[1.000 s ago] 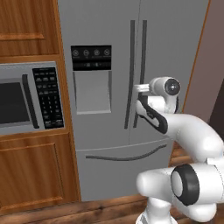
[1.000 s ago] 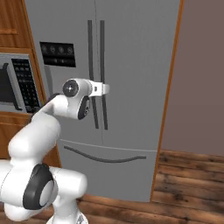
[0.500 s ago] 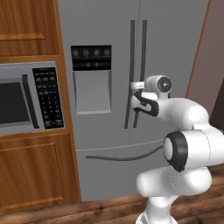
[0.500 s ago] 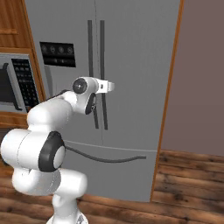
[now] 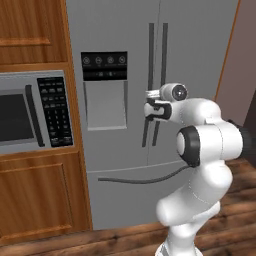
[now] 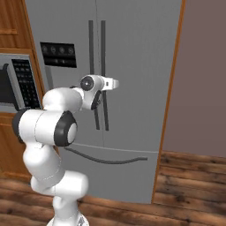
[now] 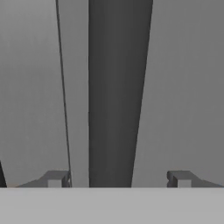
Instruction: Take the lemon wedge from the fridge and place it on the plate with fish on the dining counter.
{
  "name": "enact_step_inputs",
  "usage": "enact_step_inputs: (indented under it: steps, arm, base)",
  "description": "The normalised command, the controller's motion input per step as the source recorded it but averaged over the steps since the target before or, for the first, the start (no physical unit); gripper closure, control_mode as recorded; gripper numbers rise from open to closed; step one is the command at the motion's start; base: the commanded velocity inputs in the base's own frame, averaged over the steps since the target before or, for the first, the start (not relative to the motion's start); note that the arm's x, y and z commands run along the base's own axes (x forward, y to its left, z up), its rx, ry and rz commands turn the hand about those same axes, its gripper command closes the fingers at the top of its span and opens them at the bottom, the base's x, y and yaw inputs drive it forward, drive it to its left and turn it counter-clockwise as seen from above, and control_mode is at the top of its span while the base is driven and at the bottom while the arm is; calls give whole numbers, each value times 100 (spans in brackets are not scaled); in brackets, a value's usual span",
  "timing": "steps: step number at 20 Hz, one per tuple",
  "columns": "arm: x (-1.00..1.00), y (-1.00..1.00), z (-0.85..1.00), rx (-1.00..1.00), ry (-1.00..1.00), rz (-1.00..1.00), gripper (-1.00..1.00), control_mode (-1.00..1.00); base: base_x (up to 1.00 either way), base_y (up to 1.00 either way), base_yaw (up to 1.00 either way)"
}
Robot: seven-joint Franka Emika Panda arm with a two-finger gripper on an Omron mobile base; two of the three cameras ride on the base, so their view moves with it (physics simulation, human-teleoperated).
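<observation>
The tall grey fridge [image 5: 190,55] [image 6: 137,57] stands with both doors shut, so the lemon wedge is hidden. The plate and the dining counter are out of view. My gripper [image 5: 151,108] [image 6: 113,83] [image 7: 116,178] is at mid height of the fridge's long dark bar handles [image 5: 150,85] [image 6: 103,66]. In the hand view one dark handle [image 7: 118,96] runs straight up between my fingertips [image 7: 54,178], which stand apart on either side of it without touching it. The gripper is open with nothing gripped.
A steel built-in microwave [image 5: 30,112] [image 6: 15,81] sits in wood cabinets [image 5: 30,30] left of the fridge. The black dispenser panel [image 5: 104,66] is on the left door. A curved dark drawer handle [image 5: 140,178] runs below. A brown wall [image 6: 203,75] lies right, above a wood floor [image 6: 190,181].
My hand has moved across to the fridge's bar handles and now straddles one. The arm's elbow has swung in front of the lower doors.
</observation>
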Motion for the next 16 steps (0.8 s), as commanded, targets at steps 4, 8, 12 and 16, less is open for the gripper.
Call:
enact_step_inputs:
  steps: [4,8,12,16]
  arm:
    - [79,-2,-16,0,0,0,-100,-100]
    - [69,-4,-15,0,0,0,-100,-100]
    - [9,0,0,0,0,0,100,-100]
    - [-46,-24,0,0,0,-11,100,-100]
  base:
    - [0,0,0]
    - [0,0,0]
    - [0,0,0]
    - [0,0,0]
